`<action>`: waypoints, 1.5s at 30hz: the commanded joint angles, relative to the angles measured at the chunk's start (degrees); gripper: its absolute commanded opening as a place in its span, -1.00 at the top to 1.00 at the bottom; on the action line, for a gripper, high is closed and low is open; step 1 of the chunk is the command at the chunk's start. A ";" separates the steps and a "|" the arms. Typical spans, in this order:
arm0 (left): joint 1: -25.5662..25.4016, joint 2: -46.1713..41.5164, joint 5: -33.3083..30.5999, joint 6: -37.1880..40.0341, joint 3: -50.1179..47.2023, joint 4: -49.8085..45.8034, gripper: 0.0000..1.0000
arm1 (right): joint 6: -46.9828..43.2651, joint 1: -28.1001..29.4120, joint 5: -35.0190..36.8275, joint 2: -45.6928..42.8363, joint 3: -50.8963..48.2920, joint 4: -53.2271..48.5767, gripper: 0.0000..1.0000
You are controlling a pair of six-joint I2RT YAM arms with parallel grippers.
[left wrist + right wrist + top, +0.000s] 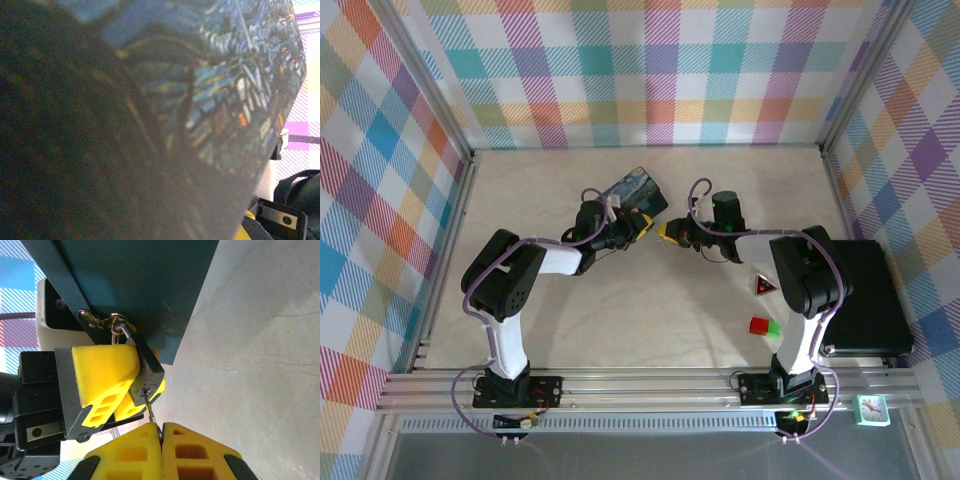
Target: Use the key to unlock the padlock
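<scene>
Thin silvery key [151,412] meets the blocky matte-black padlock [147,367].

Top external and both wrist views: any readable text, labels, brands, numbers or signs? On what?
Nothing legible.
Blue tin: painted night-sky picture, no lettering seen.
Padlock: no brand or number on the black side shown.
Red triangular block: pale mark on its face, too small to read.

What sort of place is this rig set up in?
Probably a lab test cell for robot trials: plaid-printed walls on aluminium framing box in a pale marble-look tabletop, and the left arm and right arm are bolted to a rail at its near edge.
</scene>
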 commanded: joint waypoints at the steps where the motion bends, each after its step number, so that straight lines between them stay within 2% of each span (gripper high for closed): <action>1: -3.08 0.96 8.99 1.59 1.27 0.66 1.00 | -8.38 0.62 0.48 -2.33 4.67 -4.93 1.00; 6: -3.26 0.05 6.86 2.75 -1.86 -0.17 1.00 | -5.64 0.51 0.29 -0.52 6.70 -5.05 1.00; 9: -3.33 -0.57 5.86 3.27 -2.98 -0.04 1.00 | -1.77 0.58 2.72 -0.29 6.53 -4.97 1.00; 14: -3.83 -0.36 4.61 3.25 -2.97 0.70 1.00 | 14.69 0.67 5.35 1.32 2.49 6.90 1.00; 16: -4.04 -0.44 4.11 2.90 -2.63 1.31 1.00 | 19.87 0.75 6.46 1.87 0.03 13.80 1.00; 18: -4.13 -0.45 3.78 2.42 -2.28 1.53 1.00 | 21.99 0.76 7.04 1.98 -1.33 16.37 1.00; 22: -4.24 -0.33 3.62 0.96 -1.95 2.36 1.00 | 19.54 1.09 6.53 1.18 -2.01 16.41 1.00; 27: -4.22 -0.20 4.86 0.00 -1.12 2.68 1.00 | 9.44 1.30 3.13 -0.61 -1.41 14.73 1.00; 30: -4.22 -0.29 6.43 0.43 -0.32 1.92 1.00 | 1.71 1.37 1.85 -1.81 0.20 9.04 1.00; 32: -4.22 -0.08 7.13 1.64 0.25 0.44 1.00 | -0.92 1.72 3.81 -2.83 1.10 2.91 1.00; 34: -4.31 -0.11 6.09 2.60 0.08 -0.72 1.00 | 4.08 2.04 7.61 -3.64 0.64 1.11 1.00; 38: -4.48 0.11 3.45 1.44 -0.85 1.66 1.00 | 15.19 5.33 12.70 -3.04 -2.03 8.11 1.00; 41: -4.71 -0.07 1.90 0.98 -0.87 2.61 1.00 | 16.81 8.18 17.00 -3.10 -2.61 11.04 1.00; 45: -4.84 -0.63 0.95 0.47 -0.60 2.84 1.00 | 18.77 8.76 21.09 -3.78 -3.71 11.49 1.00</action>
